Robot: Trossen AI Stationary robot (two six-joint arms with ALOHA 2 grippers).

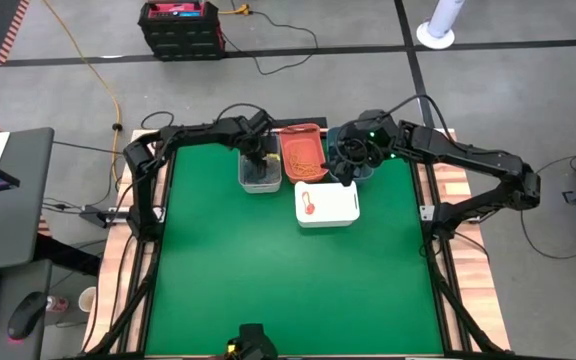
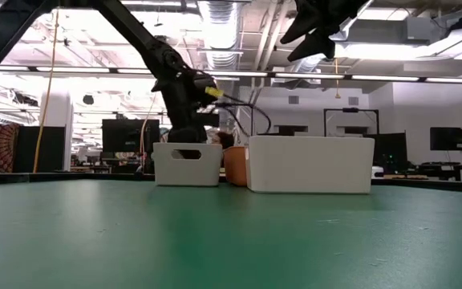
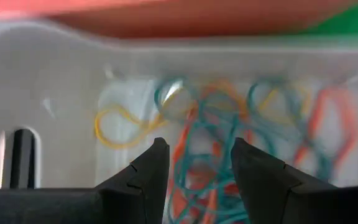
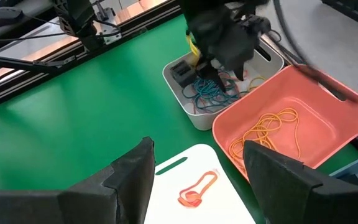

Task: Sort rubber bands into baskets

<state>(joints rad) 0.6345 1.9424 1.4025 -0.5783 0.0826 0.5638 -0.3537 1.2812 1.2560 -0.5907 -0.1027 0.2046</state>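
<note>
The green bench [image 1: 268, 280] has the baskets bunched at the upper middle. The left gripper [image 3: 194, 165] hangs with its fingers apart in the grey basket [image 4: 194, 115], ready to pick from the mixed rubber bands [image 3: 229, 143]. The right gripper [image 4: 194, 162] waits, fingers apart and holding nothing, over the white basket [image 1: 328, 205].

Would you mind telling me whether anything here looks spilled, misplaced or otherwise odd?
Nothing stands out. The mixed rubber bands lie inside the grey basket, yellow ones in the coral basket, red in the white basket.

Green table [image 1: 268, 280] with grey [image 1: 259, 176], coral [image 1: 303, 152], white [image 1: 327, 204], seemingly dark-blue baskets [image 1: 360, 176]
</note>
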